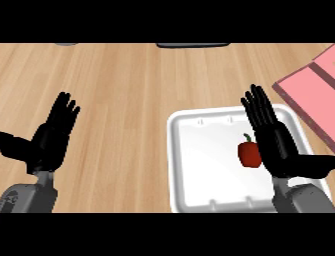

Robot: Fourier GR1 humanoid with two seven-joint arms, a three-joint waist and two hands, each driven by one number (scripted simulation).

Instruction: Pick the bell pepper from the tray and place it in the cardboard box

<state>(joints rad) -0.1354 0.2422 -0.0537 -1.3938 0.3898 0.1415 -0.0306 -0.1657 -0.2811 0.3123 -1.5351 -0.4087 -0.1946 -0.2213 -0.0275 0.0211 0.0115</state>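
My right hand (279, 142), fingers straight and empty, should turn and curl round the pepper (250, 155), seemingly just beside it in the tray (199, 165).

Red pepper (250, 154) w/ green stem lies on white tray (183, 165), R of centre. Pink box (303, 95) open, just beyond tray's R corner.

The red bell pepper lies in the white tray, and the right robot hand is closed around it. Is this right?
Not quite. The head view shows the red bell pepper lying in the white tray, but the right robot hand is open, fingers straight, beside the pepper, not closed around it.
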